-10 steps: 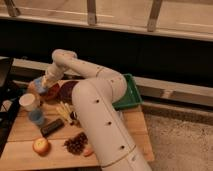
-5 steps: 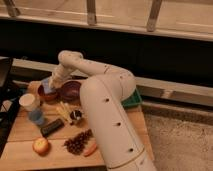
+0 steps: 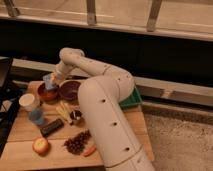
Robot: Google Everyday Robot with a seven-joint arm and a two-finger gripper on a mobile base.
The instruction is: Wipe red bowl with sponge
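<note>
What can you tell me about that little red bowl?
The red bowl is small, round, shallow, orange-red with a darker inside, upright on the wooden table near its far edge. The maroon bowl sits right beside it. The gripper hovers over its far rim with the sponge; contact is unclear.

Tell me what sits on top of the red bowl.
The light-blue sponge, held by the end effector, sits over the back rim of the red bowl. The bowl's rear interior beneath the sponge is covered, so contact cannot be confirmed.
</note>
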